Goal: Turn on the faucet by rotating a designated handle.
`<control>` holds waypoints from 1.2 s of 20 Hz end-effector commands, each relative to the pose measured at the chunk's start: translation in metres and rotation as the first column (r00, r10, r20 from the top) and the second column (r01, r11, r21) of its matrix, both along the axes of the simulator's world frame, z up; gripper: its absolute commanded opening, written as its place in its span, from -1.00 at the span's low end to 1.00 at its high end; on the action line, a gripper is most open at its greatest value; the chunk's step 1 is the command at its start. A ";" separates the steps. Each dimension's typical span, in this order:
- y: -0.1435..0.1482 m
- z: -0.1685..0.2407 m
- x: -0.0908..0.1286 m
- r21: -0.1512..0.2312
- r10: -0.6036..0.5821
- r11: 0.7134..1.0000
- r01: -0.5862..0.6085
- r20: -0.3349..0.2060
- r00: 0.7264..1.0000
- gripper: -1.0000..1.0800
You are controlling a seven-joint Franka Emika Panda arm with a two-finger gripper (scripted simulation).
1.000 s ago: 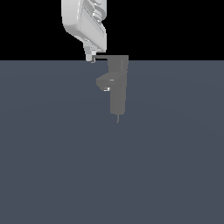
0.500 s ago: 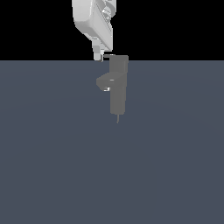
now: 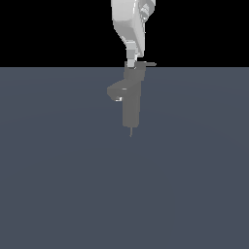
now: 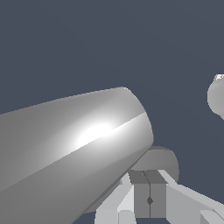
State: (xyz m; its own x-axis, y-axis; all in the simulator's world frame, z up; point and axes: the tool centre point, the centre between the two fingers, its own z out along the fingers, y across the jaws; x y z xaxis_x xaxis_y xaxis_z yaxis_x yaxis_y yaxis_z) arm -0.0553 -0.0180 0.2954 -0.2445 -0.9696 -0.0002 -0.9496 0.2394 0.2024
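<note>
Scene: a flat slate-blue surface is shown in the exterior view under a black background; a single white robot arm is seen coming down from above.

Faucet: the matte grey faucet is seen standing upright near the far edge of the surface, about the middle of the exterior view. A blocky column is shown, with a short angled spout stub pointing toward the exterior view's left.

Handle: the thin flat handle is seen jutting from the cap at the top of the column toward the exterior view's right, lying roughly level.

Arm: the lower end of the arm is placed directly above the faucet's top, with the handle just beside it on the exterior view's right.

Pincer: the pincer is seen at the top of the faucet column, right at the cap from which the handle projects. Contact with the cap or handle cannot be settled from the exterior view. Whether its fingers are spread or pressed together cannot be told in either view.

Wrist view: most of the picture is filled by a large glossy grey cylinder of the faucet, seen against the slate-blue surface. Pale blocky shapes and a darker grey block are shown beneath it; what these belong to cannot be told with certainty.
</note>
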 end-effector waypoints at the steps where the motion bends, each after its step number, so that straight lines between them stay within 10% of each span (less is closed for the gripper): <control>1: -0.004 0.000 0.002 -0.001 0.000 1.000 0.000 0.000 1.000 -1.00; 24: -0.108 -0.011 0.043 -0.005 -0.029 1.000 0.029 0.005 1.000 -1.00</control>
